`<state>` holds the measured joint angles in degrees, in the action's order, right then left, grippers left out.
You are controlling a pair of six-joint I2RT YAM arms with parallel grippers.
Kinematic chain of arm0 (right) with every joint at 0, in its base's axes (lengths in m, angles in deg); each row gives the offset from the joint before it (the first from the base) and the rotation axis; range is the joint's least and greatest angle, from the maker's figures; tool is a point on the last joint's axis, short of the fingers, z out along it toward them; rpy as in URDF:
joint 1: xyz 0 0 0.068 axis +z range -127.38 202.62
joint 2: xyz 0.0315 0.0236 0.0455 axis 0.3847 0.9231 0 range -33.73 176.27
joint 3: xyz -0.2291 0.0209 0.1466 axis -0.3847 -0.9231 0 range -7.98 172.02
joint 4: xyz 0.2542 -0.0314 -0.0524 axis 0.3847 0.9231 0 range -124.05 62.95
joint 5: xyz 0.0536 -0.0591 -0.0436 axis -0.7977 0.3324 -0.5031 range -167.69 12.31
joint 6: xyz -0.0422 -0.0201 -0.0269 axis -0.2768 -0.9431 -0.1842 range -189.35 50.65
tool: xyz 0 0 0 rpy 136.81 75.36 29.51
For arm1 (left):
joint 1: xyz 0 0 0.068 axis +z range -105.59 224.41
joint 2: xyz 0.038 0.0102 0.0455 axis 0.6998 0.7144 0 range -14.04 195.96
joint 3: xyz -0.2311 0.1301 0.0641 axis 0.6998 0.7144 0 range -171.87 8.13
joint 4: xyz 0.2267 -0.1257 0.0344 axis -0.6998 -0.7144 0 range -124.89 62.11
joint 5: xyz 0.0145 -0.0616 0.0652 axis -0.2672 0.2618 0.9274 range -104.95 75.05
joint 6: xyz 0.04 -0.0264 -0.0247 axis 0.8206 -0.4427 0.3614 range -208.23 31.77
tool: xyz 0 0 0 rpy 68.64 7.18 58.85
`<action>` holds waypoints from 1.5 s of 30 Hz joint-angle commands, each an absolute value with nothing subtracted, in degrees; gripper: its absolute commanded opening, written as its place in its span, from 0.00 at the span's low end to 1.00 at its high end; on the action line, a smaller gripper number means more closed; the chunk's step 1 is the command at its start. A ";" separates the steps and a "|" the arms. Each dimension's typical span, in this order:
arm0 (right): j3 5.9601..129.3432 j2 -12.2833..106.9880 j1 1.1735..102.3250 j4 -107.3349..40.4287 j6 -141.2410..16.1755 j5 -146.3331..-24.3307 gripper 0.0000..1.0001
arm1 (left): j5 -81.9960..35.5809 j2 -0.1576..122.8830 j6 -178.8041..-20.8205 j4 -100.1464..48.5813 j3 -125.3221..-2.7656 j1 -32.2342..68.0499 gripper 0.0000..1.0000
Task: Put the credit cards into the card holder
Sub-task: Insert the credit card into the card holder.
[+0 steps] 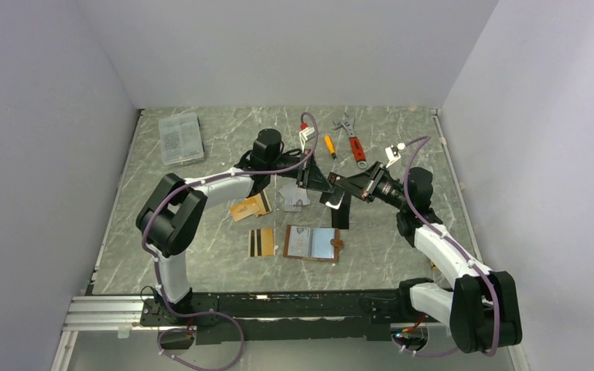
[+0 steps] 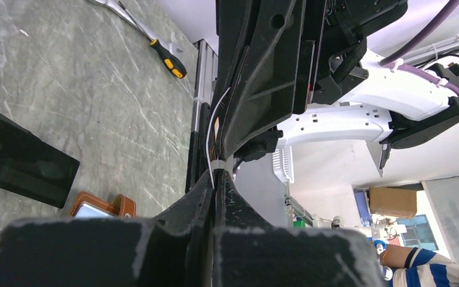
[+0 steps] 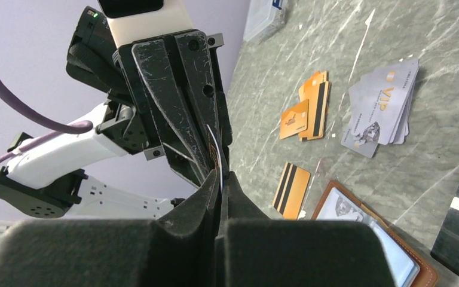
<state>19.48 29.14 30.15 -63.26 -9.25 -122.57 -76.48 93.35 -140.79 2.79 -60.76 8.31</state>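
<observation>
My left gripper (image 2: 215, 173) and right gripper (image 3: 221, 182) both clamp one thin credit card (image 3: 216, 156) (seen edge-on), beyond the tan leather card holder (image 1: 337, 246).

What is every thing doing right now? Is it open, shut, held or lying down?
left end effector, shut on the held card
right end effector, shut on the same card
held card, in the air, pinched between both end effectors
card holder, open, flat on the table
orange cards, loose pile on the table
silver cards, fanned pile on the table
striped gold card, flat, stripes up
wrench, lying on the table
</observation>
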 commanded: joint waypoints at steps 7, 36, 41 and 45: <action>20.53 25.48 29.21 -60.48 -9.89 -118.16 0.00 | -77.99 89.88 -134.51 0.28 -59.33 8.55 0.24; 24.20 33.02 45.65 -13.92 -29.73 -97.97 0.00 | -38.39 83.52 -60.95 -53.72 -54.37 -2.62 0.40; 23.38 32.23 45.59 -11.99 -30.91 -96.52 0.00 | -35.54 85.66 -59.58 -53.36 -53.72 -3.80 0.37; 21.89 31.75 45.56 -12.37 -31.28 -96.69 0.00 | -34.20 87.10 -59.11 -53.28 -53.82 -5.00 0.35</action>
